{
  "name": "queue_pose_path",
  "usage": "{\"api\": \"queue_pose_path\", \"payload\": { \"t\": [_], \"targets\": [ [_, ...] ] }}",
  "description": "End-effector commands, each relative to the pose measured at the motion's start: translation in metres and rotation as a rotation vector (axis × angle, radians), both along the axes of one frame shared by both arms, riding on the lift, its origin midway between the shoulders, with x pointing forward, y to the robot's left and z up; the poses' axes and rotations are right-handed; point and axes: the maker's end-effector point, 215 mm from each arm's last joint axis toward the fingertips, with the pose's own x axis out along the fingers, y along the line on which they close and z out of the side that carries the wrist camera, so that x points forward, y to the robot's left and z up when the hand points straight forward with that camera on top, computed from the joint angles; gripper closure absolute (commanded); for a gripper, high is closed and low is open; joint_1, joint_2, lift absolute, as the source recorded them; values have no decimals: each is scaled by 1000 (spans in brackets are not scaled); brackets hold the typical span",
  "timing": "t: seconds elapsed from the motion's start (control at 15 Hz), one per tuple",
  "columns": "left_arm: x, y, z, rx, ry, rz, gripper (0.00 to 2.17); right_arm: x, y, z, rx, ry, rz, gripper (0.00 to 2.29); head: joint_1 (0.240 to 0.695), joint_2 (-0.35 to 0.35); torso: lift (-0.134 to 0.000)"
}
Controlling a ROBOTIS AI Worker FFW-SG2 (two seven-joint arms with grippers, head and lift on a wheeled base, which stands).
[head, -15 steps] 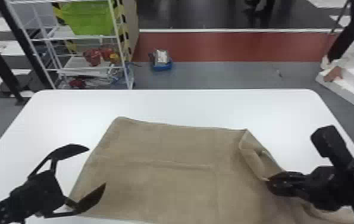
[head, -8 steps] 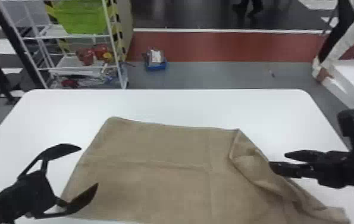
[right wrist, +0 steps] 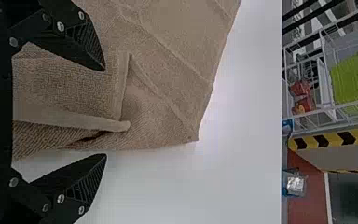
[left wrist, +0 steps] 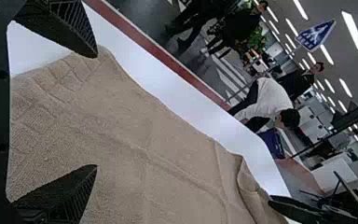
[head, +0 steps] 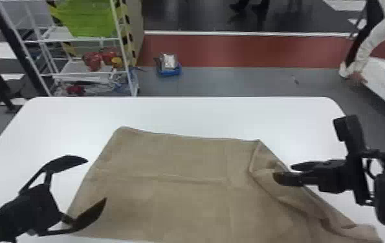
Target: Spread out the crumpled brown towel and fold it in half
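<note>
Covering much of one white tabletop [head: 220, 113]: one brown towel [head: 181, 168], two open grippers

The left gripper [head: 95, 181] is at the towel's left side, empty, its two fingers spread wide. The right gripper [head: 283, 172] is by the right edge; its wrist view shows two fingers well apart, with towel fabric and bare tabletop past the tips. Between the two, the towel lies mostly flat, with straight creases; along its right side one long flap is turned inward, rumpled towards the near corner. Past the far table edge, on the left, stands one white wire rack [head: 123, 48] with one lime-green bin [head: 88, 19]. Right of it, on the floor, one silvery packet [head: 169, 61] sits in one blue tray [head: 169, 71]. Farther off, the left wrist view shows one blue sign [left wrist: 315, 35] with white markings
</note>
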Motion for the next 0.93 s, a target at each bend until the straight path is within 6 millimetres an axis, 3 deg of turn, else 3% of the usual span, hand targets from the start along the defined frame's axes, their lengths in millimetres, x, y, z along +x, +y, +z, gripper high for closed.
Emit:
{"api": "queue_pose_path", "payload": {
  "t": [0.0, 0.2, 0.27, 0.33, 0.47, 0.53, 0.87],
  "targets": [
    [1, 3, 1, 0, -3, 3, 36, 1, 11, 1, 5, 10, 13, 272, 695, 32, -123],
    [2, 3, 0, -2, -4, 2, 36, -2, 26, -4, -7, 27, 41, 282, 695, 49, -123],
    [2, 3, 0, -5, -2, 4, 36, -3, 30, -5, -8, 29, 50, 383, 695, 55, -123],
    [2, 3, 1, -4, -6, 2, 36, -2, 31, -4, -9, 26, 54, 630, 695, 67, -123],
    [2, 4, 1, -3, -5, 3, 36, -1, 30, -2, -5, 24, 54, 1399, 695, 75, -123],
    [2, 4, 1, -2, -5, 4, 36, -1, 27, -1, -7, 23, 48, 1676, 695, 77, -123],
    [1, 6, 1, -3, -4, 8, 36, 10, -14, 27, 22, -35, -37, 1717, 695, 58, -123]
  ]
}}
